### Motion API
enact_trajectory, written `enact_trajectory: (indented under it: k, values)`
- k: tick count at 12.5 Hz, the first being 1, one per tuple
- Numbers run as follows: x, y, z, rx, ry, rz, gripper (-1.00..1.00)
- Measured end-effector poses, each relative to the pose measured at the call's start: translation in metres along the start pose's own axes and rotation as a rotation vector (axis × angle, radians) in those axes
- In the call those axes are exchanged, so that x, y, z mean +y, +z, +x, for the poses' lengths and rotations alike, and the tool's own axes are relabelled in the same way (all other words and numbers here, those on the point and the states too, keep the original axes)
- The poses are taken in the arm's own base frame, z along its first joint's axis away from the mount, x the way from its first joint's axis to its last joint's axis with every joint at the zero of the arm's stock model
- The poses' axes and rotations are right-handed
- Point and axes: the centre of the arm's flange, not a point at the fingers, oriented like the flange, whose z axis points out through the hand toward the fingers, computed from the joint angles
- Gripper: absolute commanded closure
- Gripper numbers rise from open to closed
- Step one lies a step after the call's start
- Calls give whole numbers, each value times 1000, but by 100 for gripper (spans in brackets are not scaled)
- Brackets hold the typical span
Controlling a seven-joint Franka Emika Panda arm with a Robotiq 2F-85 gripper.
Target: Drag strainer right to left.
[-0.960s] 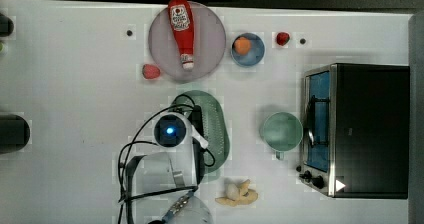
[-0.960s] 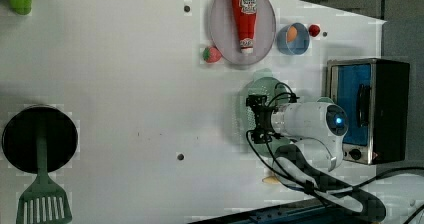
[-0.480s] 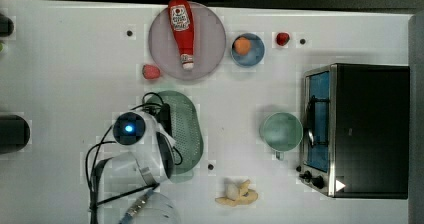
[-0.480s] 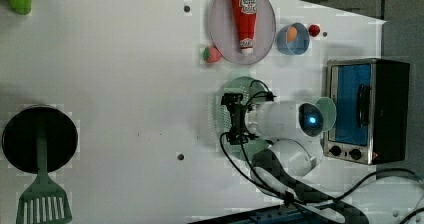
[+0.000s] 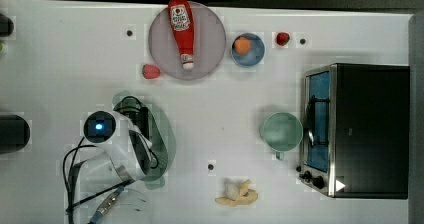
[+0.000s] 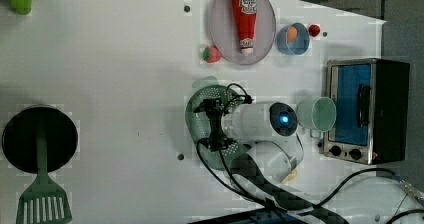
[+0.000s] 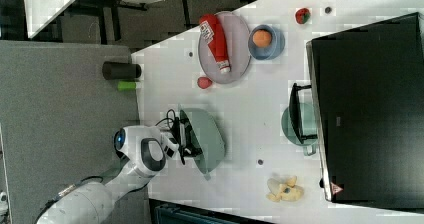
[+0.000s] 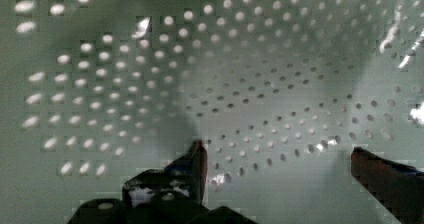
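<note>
White table (image 5: 60,59): gripper (image 8: 277,156) (fingers apart) inside strainer (image 5: 165,134).

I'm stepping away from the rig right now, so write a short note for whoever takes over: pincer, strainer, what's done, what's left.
Pincer: open, fingers spread inside the strainer, pressing down into its holed bottom.
Strainer: on the table, below the plate with the ketchup bottle in the top view, well to the top view's left of the cup.
Done: over the last second the strainer has slid toward the top view's left, away from the cup.
Left: finish the drag if more travel is wanted, then lift the pincer out.
</note>
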Motion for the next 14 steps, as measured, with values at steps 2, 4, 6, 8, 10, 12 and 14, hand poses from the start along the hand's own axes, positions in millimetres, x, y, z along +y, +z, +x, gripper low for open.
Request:
enact_trajectory:
  k: [2,4,6,8,10,12,14]
  values:
    - [-20,-5,-23,-28,21,36,-100]
    - [-31,-11,-39,-48,40,48,-100]
    - [-33,-14,-61,-82,39,57,-100]
    - [-29,-11,-74,-99,62,64,-100]
    - [-25,-13,-86,-109,60,68,-100]
    - [-29,-11,-99,-115,45,73,-100]
    - [-31,-12,-111,-112,36,69,-100]
